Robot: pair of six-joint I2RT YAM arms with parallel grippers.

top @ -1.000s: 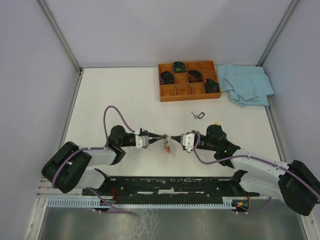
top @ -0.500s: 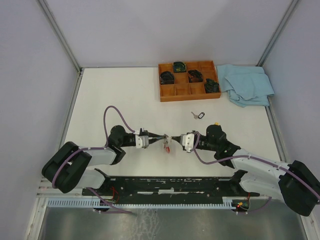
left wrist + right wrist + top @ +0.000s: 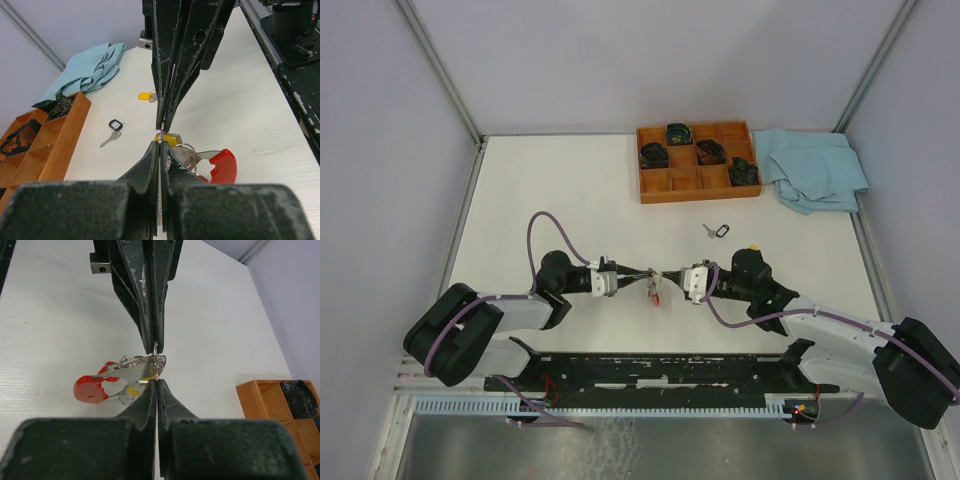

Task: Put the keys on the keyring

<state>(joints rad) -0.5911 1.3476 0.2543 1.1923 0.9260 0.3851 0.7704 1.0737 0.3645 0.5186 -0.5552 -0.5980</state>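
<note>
The right gripper [image 3: 156,383] has its dark fingers pressed together on a thin silver metal ring [image 3: 158,365]. Straight ahead of it, tip to tip, the left gripper [image 3: 154,347] pinches the same ring from the far side. Just left of the tips cluster silver keys [image 3: 142,371], one with a yellow cap, and a red plastic piece [image 3: 92,388], over the white tabletop [image 3: 50,315]. Off to the gripper's right sits an orange wooden compartment tray [image 3: 270,400].

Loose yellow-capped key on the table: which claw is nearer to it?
Right. The yellow-capped key lies beside the right arm's wrist, just behind the right claw; the left claw meets that claw tip to tip at the keyring, farther away.
</note>
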